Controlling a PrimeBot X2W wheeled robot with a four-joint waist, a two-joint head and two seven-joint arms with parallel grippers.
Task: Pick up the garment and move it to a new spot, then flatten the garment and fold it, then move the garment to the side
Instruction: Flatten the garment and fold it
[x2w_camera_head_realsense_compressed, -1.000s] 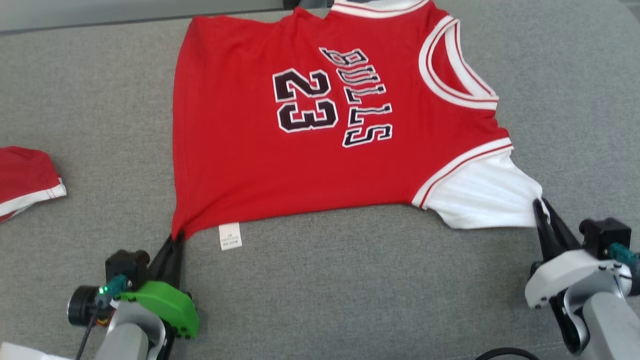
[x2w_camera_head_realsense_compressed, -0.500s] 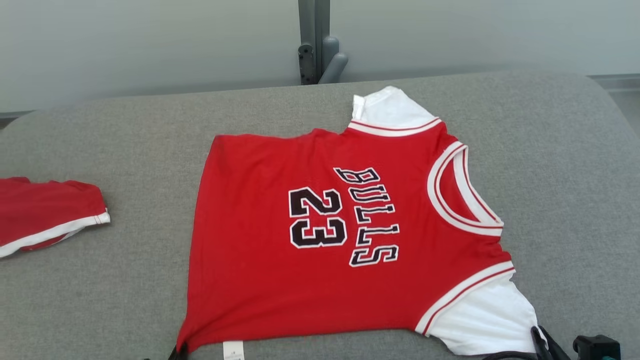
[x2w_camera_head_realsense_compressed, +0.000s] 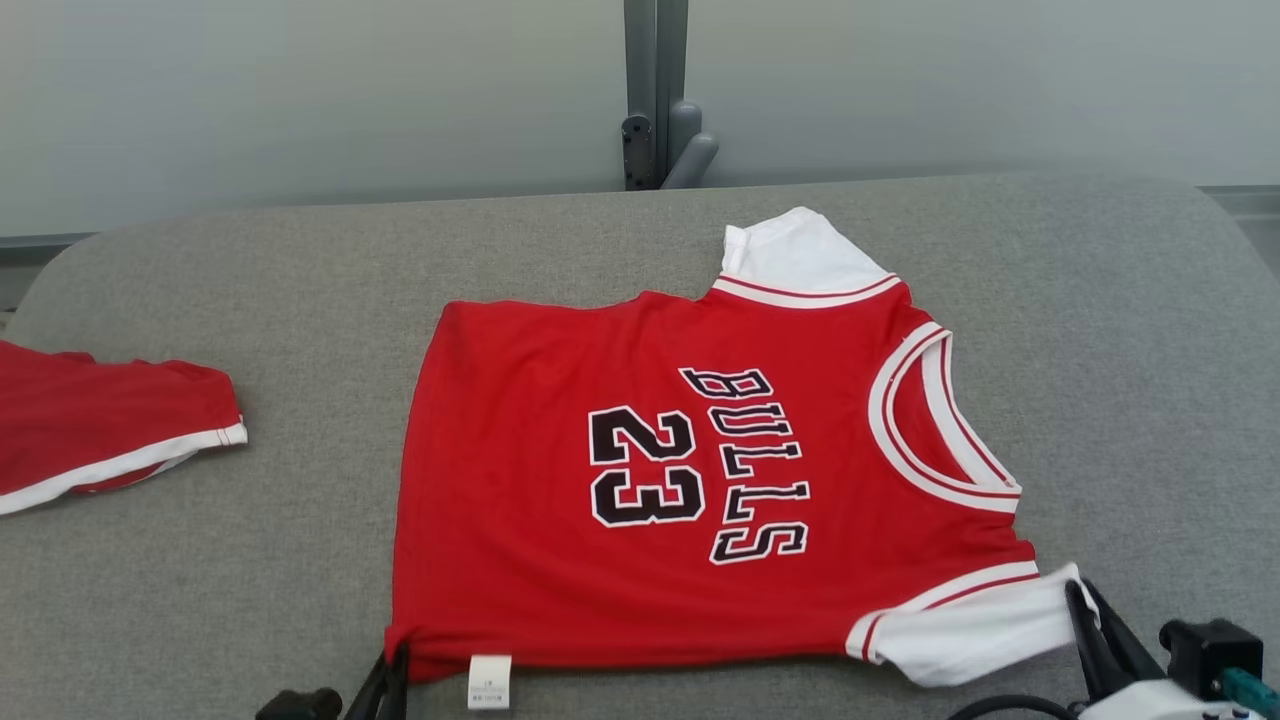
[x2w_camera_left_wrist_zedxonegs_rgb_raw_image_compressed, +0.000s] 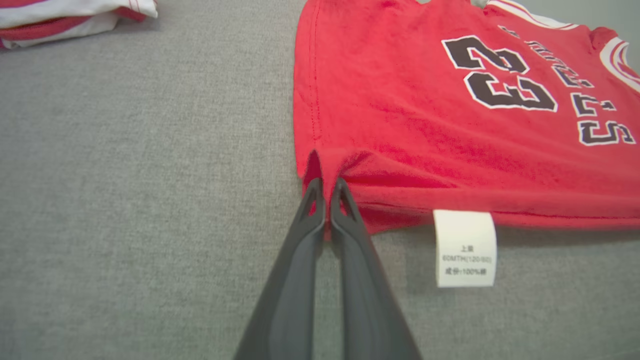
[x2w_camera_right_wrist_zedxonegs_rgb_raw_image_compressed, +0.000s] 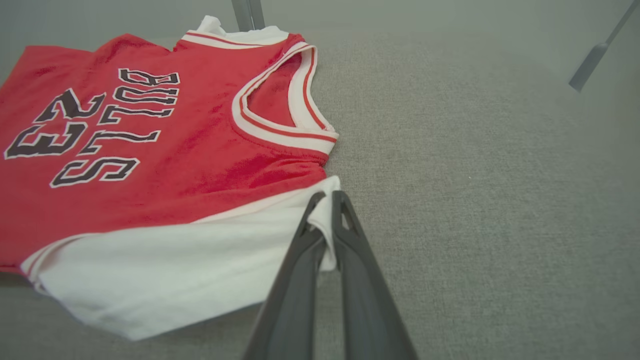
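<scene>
The left gripper (x2w_camera_left_wrist_zedxonegs_rgb_raw_image_compressed: 326, 189) is clamped on the near hem corner of the red jersey (x2w_camera_head_realsense_compressed: 700, 480), pinching the fabric just beside the white label (x2w_camera_left_wrist_zedxonegs_rgb_raw_image_compressed: 465, 247). The right gripper (x2w_camera_right_wrist_zedxonegs_rgb_raw_image_compressed: 327, 200) is clamped on the edge of the near white sleeve (x2w_camera_right_wrist_zedxonegs_rgb_raw_image_compressed: 175, 270). The jersey lies spread, print side up, on the grey padded surface (x2w_camera_head_realsense_compressed: 1100, 350), with a second red garment (x2w_camera_head_realsense_compressed: 100, 440) well apart at the left.

Red-and-white cloth (x2w_camera_head_realsense_compressed: 100, 440) at left on grey padded surface (x2w_camera_head_realsense_compressed: 250, 300)
</scene>
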